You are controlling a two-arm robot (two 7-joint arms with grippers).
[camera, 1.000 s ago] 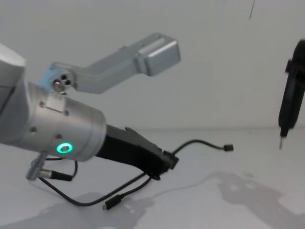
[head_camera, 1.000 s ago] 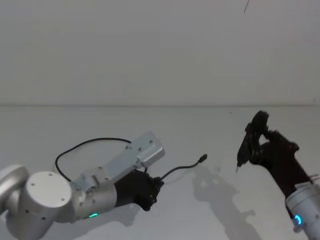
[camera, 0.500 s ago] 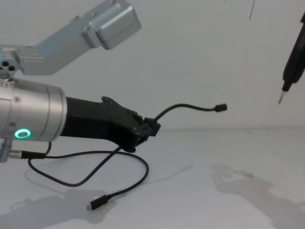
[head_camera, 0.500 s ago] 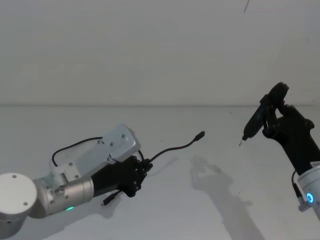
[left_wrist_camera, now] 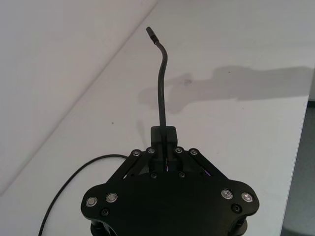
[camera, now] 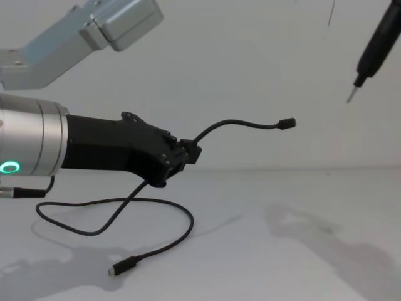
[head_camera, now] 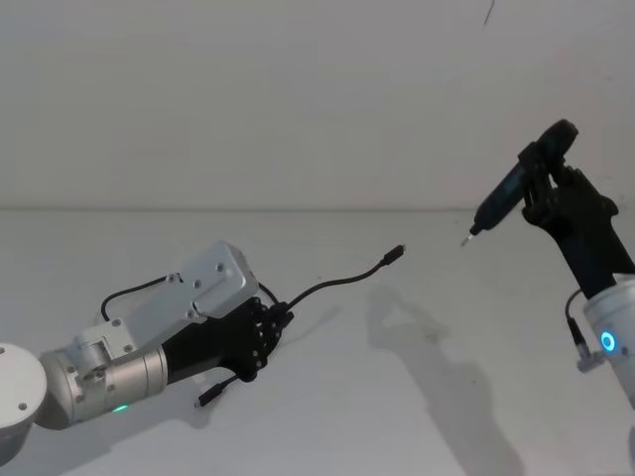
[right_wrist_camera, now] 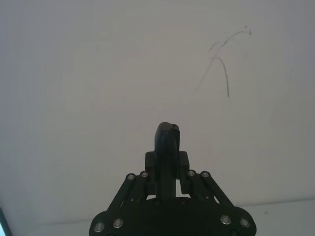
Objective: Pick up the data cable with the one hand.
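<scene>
Where the left gripper (head_camera: 281,319) hangs above the table (head_camera: 446,397), we see its fingers (left_wrist_camera: 163,134) closed tight on the data cable (head_camera: 337,285), pinching it a short way back from one end. The free stub runs out of the fingertips forward and to the right, rising in a shallow S, and its plug (camera: 287,123) is in the air, pointing right and away from the robot. In the chest view the rest of the cable drops from the underside of the gripper to the table, loops out to the left, then curves back to the right and toward the robot. The second plug (camera: 119,269) lies flat on the surface near the front edge.

The stretch inside the pinch is covered by the fingers. In the head view the left arm hides much of the loop.

The right gripper (head_camera: 541,171) is held high on the right, well apart from the cable, clamped on the pen-shaped tool (head_camera: 499,204). Its thin metal tip (camera: 351,96) points down and to the left. In the chest view the tool's upper part is cut off by the frame.
</scene>
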